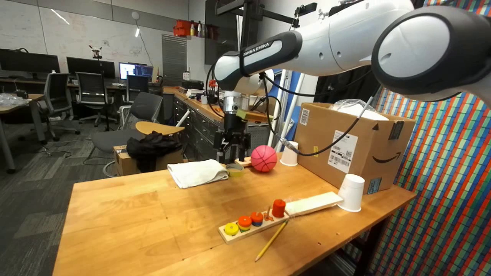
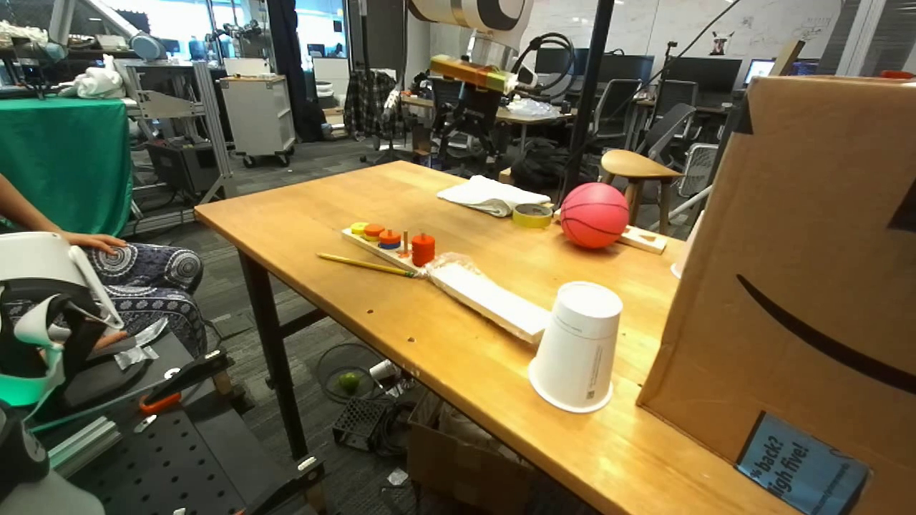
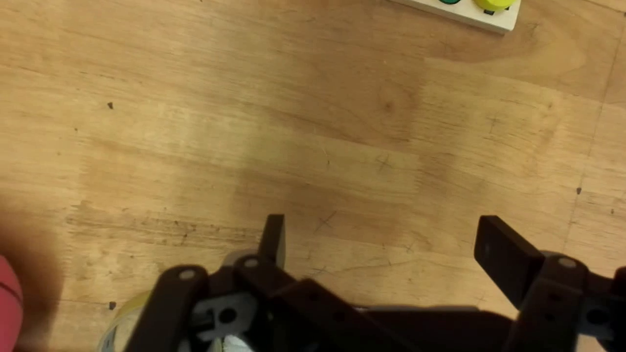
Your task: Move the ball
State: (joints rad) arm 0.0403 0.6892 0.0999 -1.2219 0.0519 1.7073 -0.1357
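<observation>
A pink-red ball with black basketball lines (image 1: 264,158) sits on the wooden table near its far edge in both exterior views (image 2: 594,215). Only a slice of the ball shows at the lower left edge of the wrist view (image 3: 9,303). My gripper (image 1: 231,158) is above the table, apart from the ball, on the tape and cloth side of it. It also shows raised in an exterior view (image 2: 466,149). In the wrist view the fingers (image 3: 379,239) are wide apart with only table surface between them.
A yellow tape roll (image 1: 235,170) and a folded white cloth (image 1: 198,173) lie beside the ball. A wooden piece (image 2: 642,239) is behind it. A stacking toy (image 1: 253,226), pencil (image 1: 271,240), pale board (image 1: 313,203), white cups (image 1: 351,193) and cardboard box (image 1: 353,145) stand around the table.
</observation>
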